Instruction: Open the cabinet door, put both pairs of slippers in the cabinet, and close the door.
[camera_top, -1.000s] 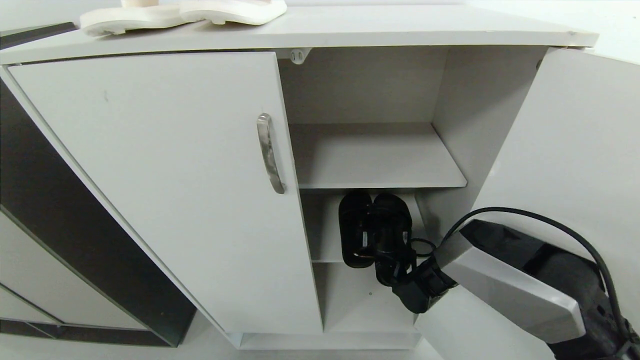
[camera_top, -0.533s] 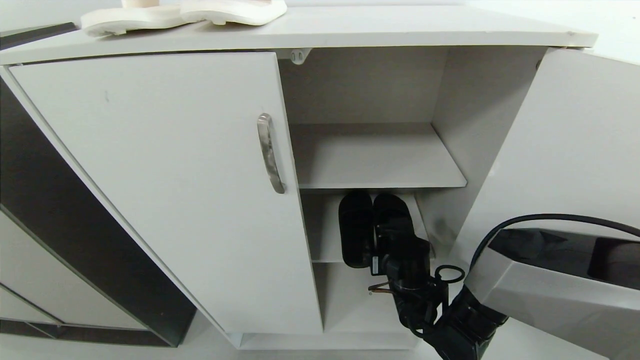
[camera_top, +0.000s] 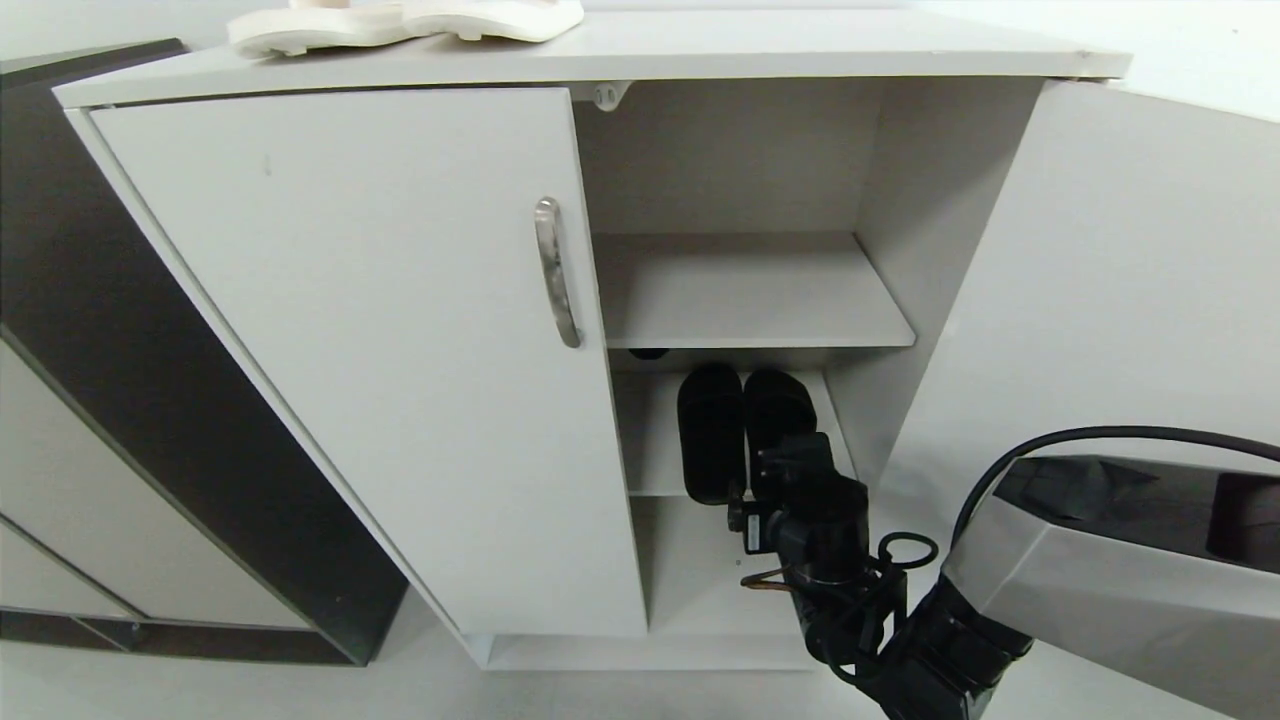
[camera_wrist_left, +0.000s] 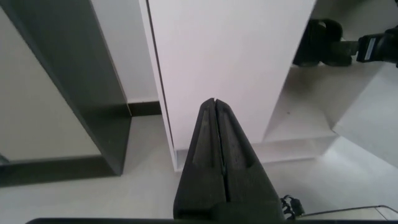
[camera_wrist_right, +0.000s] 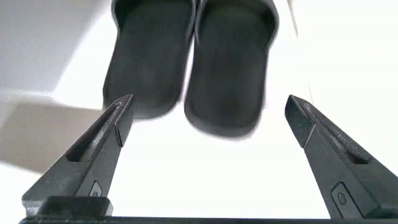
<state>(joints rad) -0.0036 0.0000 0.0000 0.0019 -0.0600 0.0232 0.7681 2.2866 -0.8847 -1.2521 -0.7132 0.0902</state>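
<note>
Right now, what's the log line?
black slippers: on lower shelf | right gripper: open, facing them | white slippers: on cabinet top | right door: open | left gripper: shut

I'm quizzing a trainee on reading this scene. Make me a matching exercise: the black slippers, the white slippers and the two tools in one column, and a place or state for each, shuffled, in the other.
Column one:
1. black slippers
2. white slippers
3. left tool
4. right tool

Column two:
A. open
B. on top of the cabinet
C. shut
D. inside the cabinet

Pairs: 1-D, 2-B, 3-C, 4-A.
</note>
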